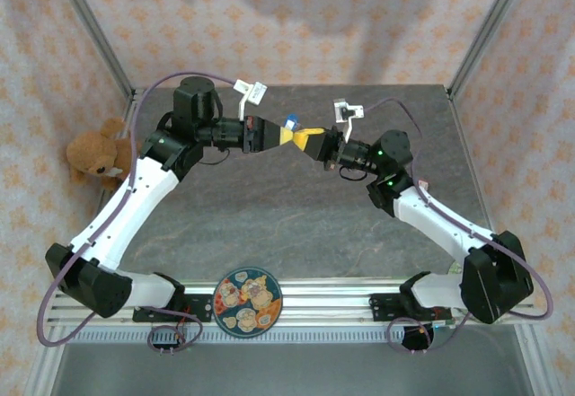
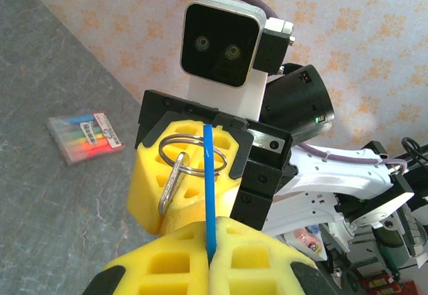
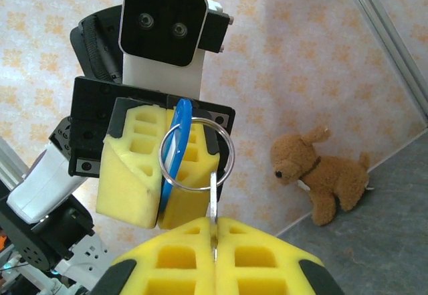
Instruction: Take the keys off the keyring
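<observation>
Fingers [image 3: 167, 255] tight over half-buried key [image 3: 212, 198] and keyring [image 3: 175, 141].

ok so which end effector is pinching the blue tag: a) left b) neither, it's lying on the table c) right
a: the left end effector is shut on the blue tag, held up off the table, while the right end effector pinches the key.

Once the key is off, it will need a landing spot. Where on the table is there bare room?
Bare: the middle of the table, up from the plate, and its back right corner. Crowded: back centre, where the left gripper and right gripper meet; a teddy bear sits at the left edge.
</observation>
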